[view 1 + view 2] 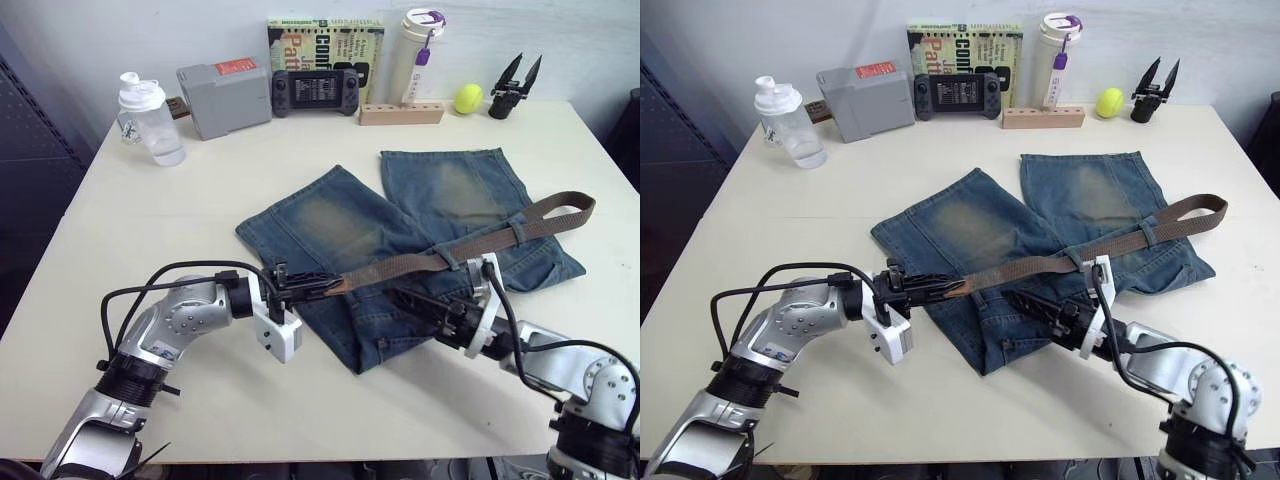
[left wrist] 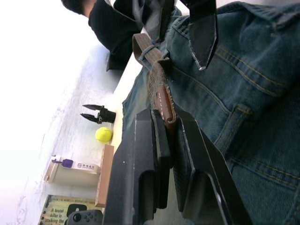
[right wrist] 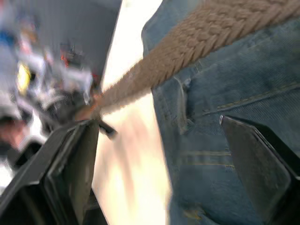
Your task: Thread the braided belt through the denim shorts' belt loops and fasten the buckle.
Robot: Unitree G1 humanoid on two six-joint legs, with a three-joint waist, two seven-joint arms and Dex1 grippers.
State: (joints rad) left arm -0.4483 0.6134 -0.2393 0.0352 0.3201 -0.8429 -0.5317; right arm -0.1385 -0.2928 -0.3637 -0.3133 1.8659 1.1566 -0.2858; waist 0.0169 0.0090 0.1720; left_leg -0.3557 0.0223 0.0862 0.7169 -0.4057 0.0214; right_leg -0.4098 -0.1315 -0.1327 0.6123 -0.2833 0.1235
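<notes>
A: Left gripper (image 1: 318, 287)?
B: Clamped on the belt's (image 1: 420, 262) leather tip, at the near left edge of the shorts (image 1: 400, 250).
A: Right gripper (image 1: 420, 305)?
B: Fingers apart, over the waistband, just under the belt.
A: Belt path?
B: Runs right across the shorts, through two loops (image 1: 516, 233), curling at the far right.

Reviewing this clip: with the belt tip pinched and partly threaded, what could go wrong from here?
The left gripper pinches only the leather tip of the braided belt, so a hard pull may slip it free. The belt runs over the denim shorts close by the next belt loop, which might get skipped. The open right gripper may snag the denim beneath it.
</notes>
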